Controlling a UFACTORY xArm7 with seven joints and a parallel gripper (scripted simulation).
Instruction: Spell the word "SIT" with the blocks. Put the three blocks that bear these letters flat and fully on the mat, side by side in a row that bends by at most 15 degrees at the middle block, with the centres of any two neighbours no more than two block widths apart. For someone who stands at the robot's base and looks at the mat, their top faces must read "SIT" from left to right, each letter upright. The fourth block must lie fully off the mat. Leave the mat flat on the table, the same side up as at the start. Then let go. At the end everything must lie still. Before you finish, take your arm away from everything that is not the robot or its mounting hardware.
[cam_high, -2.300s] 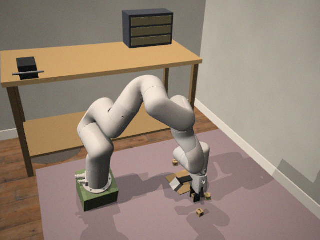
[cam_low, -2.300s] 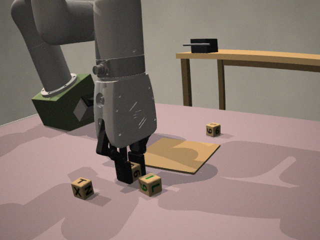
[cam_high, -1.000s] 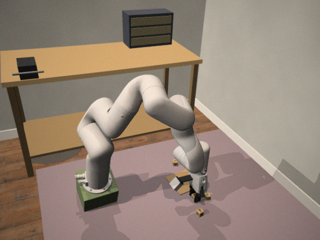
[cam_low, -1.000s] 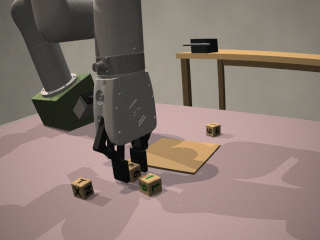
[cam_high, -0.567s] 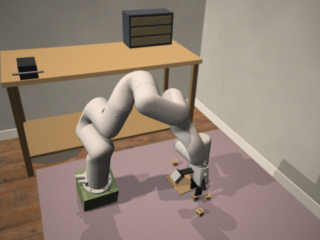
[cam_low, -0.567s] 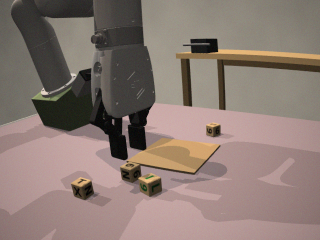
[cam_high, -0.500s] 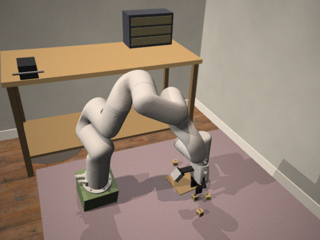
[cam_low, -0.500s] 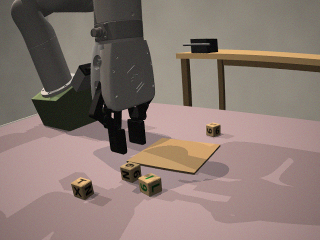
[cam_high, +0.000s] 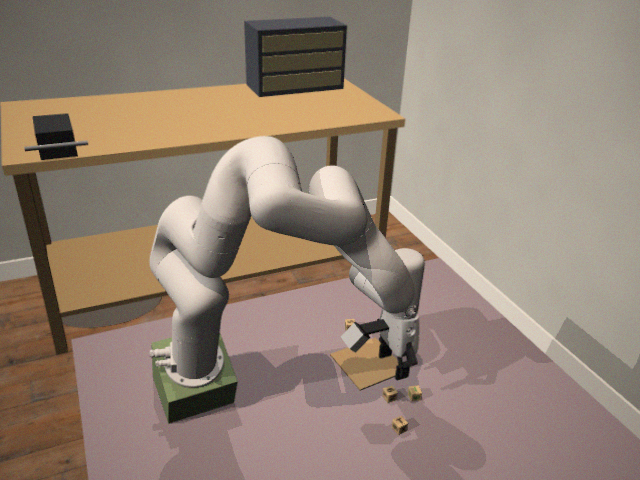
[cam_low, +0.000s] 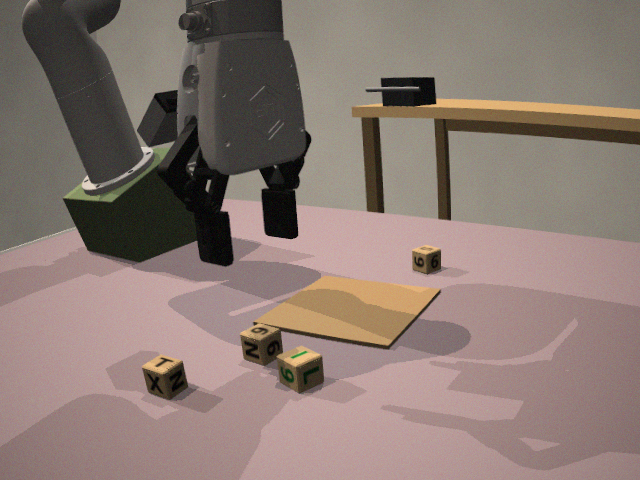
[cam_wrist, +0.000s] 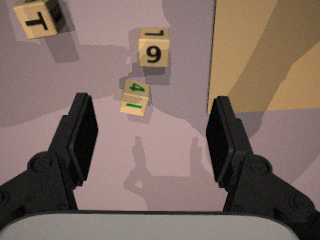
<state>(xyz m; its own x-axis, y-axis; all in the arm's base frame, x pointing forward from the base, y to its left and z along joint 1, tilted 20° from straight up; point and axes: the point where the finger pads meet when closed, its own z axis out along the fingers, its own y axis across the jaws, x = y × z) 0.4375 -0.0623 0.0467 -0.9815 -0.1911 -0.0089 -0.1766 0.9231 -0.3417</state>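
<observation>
We had the gripper (cam_high: 392, 361) (cam_low: 249, 248) (cam_wrist: 152, 112) open, its jaws spread well apart with nothing between them, and it hung above the pink surface (cam_high: 289, 439) (cam_low: 103, 320) (cam_wrist: 115, 15) near one edge of the tan mat (cam_high: 361, 364) (cam_low: 346, 310) (cam_wrist: 260, 60). The mat lay flat.

Three of our blocks stood on the pink surface past that side of the mat. Nearest its corner was the black-marked block (cam_high: 389, 393) (cam_low: 261, 344) (cam_wrist: 154, 47), with a 6 or a 9 on top — we couldn't tell which — and an N or Z on one side. Just beside it, with a gap between, we saw the green-lettered block (cam_high: 415, 393) (cam_low: 299, 369) (cam_wrist: 135, 97), its I facing up. The T block (cam_high: 399, 425) (cam_low: 165, 377) (cam_wrist: 40, 20) sat farther out, T upward, apart from both.

Our fourth, the far block (cam_high: 349, 324) (cam_low: 426, 259), rested off the opposite side of the mat; its top mark was too small for us to read. Behind the arm stood the wooden workbench (cam_high: 206, 113) (cam_low: 516, 113), bearing a small black box (cam_high: 54, 129) (cam_low: 408, 91).
</observation>
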